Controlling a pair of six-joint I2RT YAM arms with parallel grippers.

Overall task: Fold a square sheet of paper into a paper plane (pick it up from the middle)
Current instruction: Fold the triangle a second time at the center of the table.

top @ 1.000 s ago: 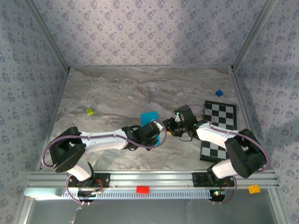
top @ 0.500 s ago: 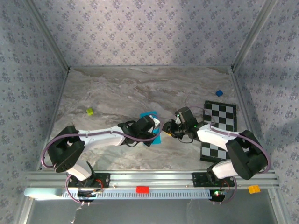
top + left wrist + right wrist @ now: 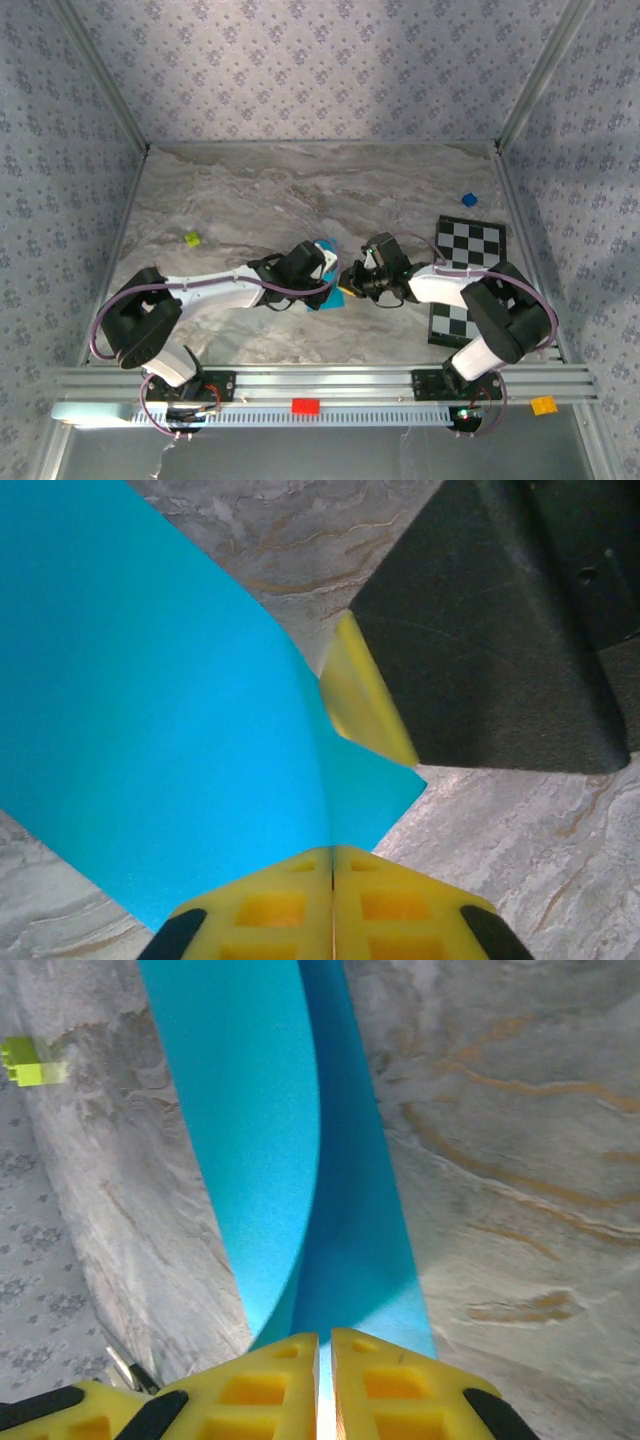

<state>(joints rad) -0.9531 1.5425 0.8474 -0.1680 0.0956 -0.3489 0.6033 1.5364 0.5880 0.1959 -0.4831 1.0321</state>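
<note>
The square sheet of paper [image 3: 324, 246] is bright cyan and lies bent between my two arms at the table's middle. In the left wrist view the sheet [image 3: 150, 710] curves up to a fold line, and my left gripper [image 3: 332, 852] is shut on its near edge. From the top my left gripper [image 3: 326, 272] sits just left of my right gripper [image 3: 349, 281]. In the right wrist view the paper [image 3: 260, 1110] is doubled into a narrow curved strip, with my right gripper [image 3: 325, 1338] still slightly open at its end. The right gripper's yellow finger [image 3: 365, 700] touches the paper beside the left one.
A black-and-white checkered board [image 3: 470, 250] lies to the right under the right arm. A tiny blue cube [image 3: 469, 199] sits behind it and a green brick [image 3: 192, 239] at the left. Red [image 3: 305, 406] and orange [image 3: 543, 405] bricks rest on the front rail.
The left gripper barely moved, and the right gripper moved left. The two now meet over the paper, which is more bent and more covered.
</note>
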